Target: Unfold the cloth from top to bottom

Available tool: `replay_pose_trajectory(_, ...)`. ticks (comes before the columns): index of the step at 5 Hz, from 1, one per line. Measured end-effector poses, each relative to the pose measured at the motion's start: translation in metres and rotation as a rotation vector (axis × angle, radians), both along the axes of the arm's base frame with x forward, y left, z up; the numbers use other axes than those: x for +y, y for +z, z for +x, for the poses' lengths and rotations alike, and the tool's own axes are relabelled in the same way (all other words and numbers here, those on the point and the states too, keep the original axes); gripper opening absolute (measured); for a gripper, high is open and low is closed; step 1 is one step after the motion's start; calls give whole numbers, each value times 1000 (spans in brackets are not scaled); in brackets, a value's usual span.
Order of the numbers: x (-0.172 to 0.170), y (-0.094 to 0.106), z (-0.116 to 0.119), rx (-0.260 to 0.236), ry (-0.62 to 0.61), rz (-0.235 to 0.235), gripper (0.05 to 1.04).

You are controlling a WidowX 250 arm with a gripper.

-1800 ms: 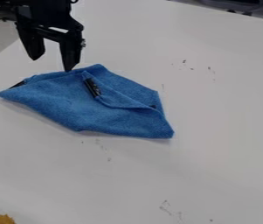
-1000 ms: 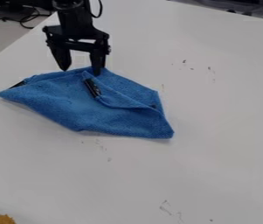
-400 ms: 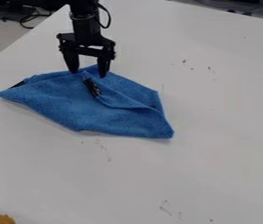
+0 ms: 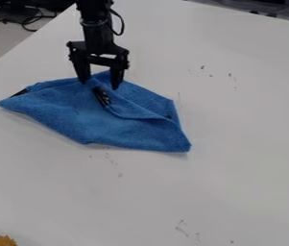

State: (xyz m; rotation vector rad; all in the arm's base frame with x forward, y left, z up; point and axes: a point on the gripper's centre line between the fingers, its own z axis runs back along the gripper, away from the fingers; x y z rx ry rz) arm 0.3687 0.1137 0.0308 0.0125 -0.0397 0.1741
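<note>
While pointing down with the tool (image 4: 100,85) spread apart, hangs at the upper part of the blue cloth (image 4: 76,115), close to a black strip (image 4: 101,97). Can see the cloth lying folded and creased on the white table (image 4: 236,153).

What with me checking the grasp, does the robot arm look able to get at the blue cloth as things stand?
Probably yes: the gripper hangs at the upper edge of the cloth, near the black label, its fingers apart, with nothing visible blocking it.
</note>
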Motion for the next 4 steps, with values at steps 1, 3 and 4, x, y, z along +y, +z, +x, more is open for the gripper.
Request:
replay_pose_trajectory(1, -2, -11, 0, 26, -15, -14, 1000)
replay_pose_trajectory(3, -2, -14, 3, 40, -31, -16, 949)
replay_pose_trajectory(4, -1, -13, 3, 38, -29, -11, 669)
